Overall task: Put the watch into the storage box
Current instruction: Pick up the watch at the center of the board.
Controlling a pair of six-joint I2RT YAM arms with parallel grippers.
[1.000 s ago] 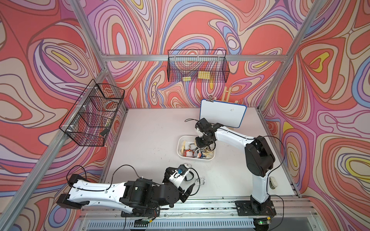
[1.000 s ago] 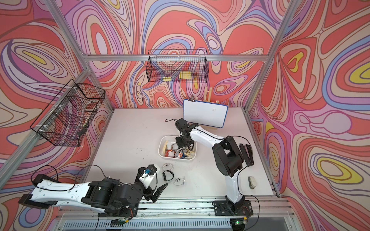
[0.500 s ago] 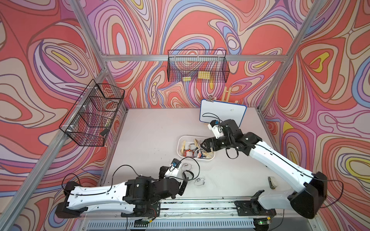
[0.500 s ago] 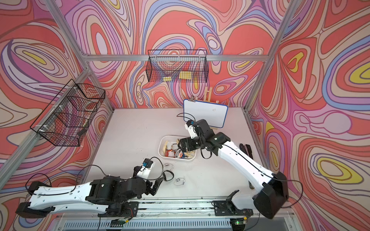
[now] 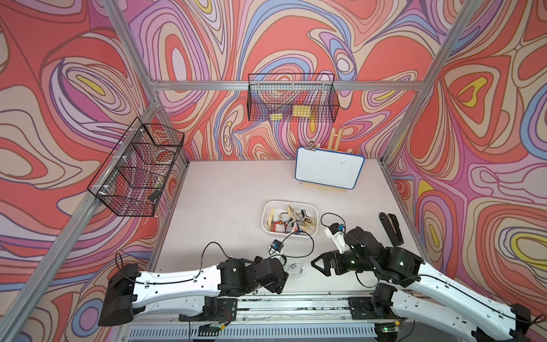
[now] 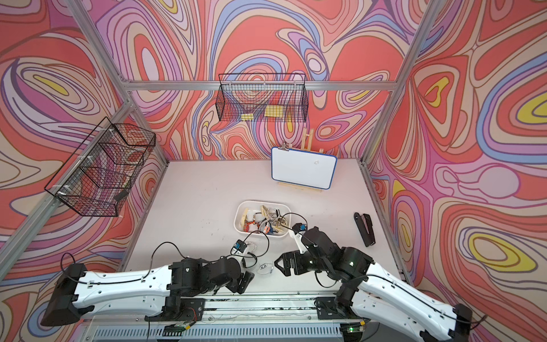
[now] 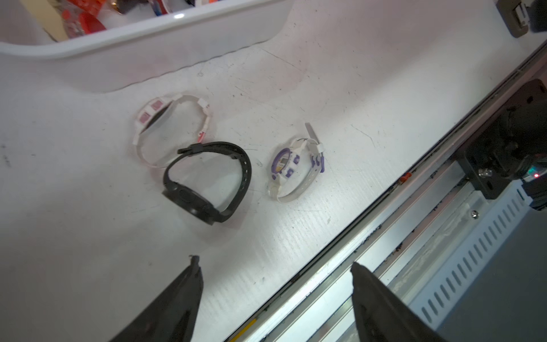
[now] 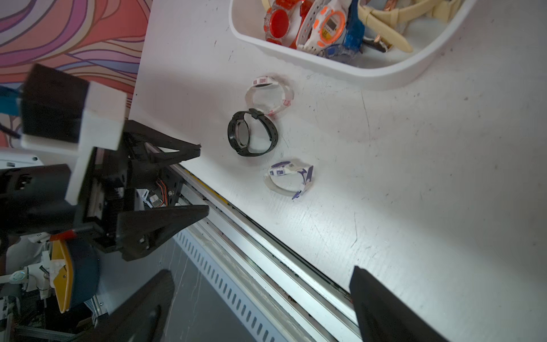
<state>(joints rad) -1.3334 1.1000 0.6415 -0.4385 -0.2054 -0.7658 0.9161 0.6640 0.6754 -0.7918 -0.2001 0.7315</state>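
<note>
Watches outside the storage box (image 5: pixel 263 220) are lying in a group of three on the white table (image 7: pixel 325 74), between the box's near wall and the front rail. The black watch (image 7: pixel 189 200) is standing on its edge with its strap buckled in a loop. The white-and-pink watch (image 7: pixel 154 109) is lying just beside it on the box side; whether the two straps are touching cannot be told. The white-and-purple watch (image 7: pixel 284 165) is lying apart from both, on the rail side. The box is holding several more watches, among them red, orange-and-white and beige ones.

The left gripper (image 7: pixel 273 263) is hovering low over the table's front edge, its fingers standing apart with nothing between them, and is pointing toward the black watch. The right gripper (image 8: pixel 262 272) is hovering opposite it, fingers spread wide and gripping nothing. In both top views the white-and-purple watch (image 5: pixel 293 266) is showing between the two grippers.
</note>
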